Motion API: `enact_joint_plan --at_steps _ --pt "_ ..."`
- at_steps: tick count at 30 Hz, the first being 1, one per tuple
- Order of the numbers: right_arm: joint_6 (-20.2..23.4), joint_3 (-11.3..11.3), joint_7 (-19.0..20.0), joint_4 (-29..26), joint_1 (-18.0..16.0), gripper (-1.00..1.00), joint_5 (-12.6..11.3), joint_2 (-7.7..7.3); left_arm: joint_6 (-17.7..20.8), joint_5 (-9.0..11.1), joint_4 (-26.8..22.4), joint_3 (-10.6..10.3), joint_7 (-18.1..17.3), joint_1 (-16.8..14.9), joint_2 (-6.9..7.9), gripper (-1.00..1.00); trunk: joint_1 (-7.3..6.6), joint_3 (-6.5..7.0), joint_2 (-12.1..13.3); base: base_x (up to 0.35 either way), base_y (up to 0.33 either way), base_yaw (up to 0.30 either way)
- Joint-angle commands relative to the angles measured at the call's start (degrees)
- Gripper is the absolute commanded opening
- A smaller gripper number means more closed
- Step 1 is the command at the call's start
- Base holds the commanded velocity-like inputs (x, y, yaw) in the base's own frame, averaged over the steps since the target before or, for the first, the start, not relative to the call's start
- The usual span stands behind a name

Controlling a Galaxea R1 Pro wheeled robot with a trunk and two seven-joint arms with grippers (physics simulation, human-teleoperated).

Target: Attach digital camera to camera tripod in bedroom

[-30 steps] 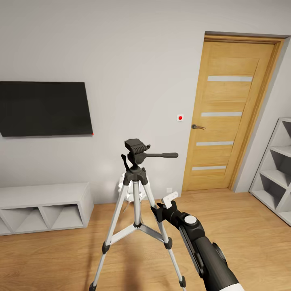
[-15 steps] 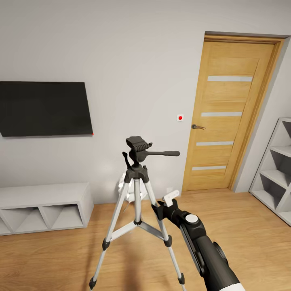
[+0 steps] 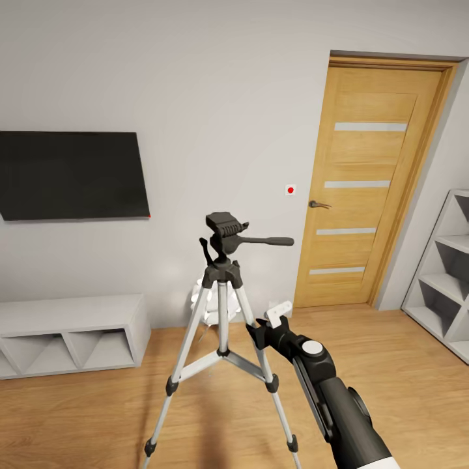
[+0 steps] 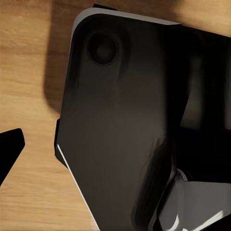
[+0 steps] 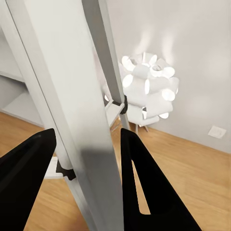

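Observation:
The camera tripod stands in the middle of the bedroom in the head view, with silver legs and a black head whose pan handle points right. My right gripper is shut on its right front leg, about halfway up. In the right wrist view that silver leg runs between the two black fingers of the right gripper. The digital camera is out of view. The left wrist view looks at a dark part of my own body over the wood floor, with one black fingertip at the edge.
A black TV hangs on the left wall above a low grey cabinet. An oak door is at the right, with a grey cube shelf beside it. A white ball lamp glows behind the tripod.
The tripod has risen and shifted slightly right together with my right gripper, and its feet sit higher in the picture. The room has not shifted.

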Motion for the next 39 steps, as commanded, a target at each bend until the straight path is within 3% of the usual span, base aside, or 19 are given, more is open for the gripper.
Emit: enact_joint_plan --at_steps 1,17,18,22,26,39 --pt "0.2 -0.1 0.4 -0.1 0.0 -1.00 0.4 0.04 -0.1 0.4 -0.1 0.0 0.0 0.0 -0.01 1.00 0.01 -0.06 0.0 0.000 0.000 0.000" --pt "4.8 -0.2 0.0 -0.3 0.0 -1.00 -1.0 0.05 -0.1 0.4 -0.1 0.0 0.0 0.0 -0.09 1.00 0.01 -0.06 0.0 0.000 0.000 0.000" --pt "5.6 -0.2 0.0 -0.3 0.0 -1.00 -3.3 0.05 -0.1 0.4 -0.1 0.0 0.0 0.0 -0.09 1.00 0.01 -0.06 0.0 0.000 0.000 0.000" --pt "5.4 -0.2 -0.1 -0.3 0.0 -1.00 -3.3 0.05 -0.1 0.4 -0.1 0.0 0.0 0.0 -0.10 1.00 0.01 -0.06 0.0 0.000 0.000 0.000" --pt "5.1 0.3 -0.4 -0.5 0.0 -1.00 -1.3 -0.31 -0.1 0.3 -0.4 0.0 -0.1 0.0 -0.10 1.00 0.01 -0.06 -0.1 0.000 0.000 0.000" --pt "5.1 -0.1 -0.1 -1.0 0.0 -1.00 -1.9 -0.53 -0.1 0.4 -0.4 -0.1 -0.1 0.0 -0.10 1.00 0.01 -0.06 -0.1 0.000 0.000 0.000"
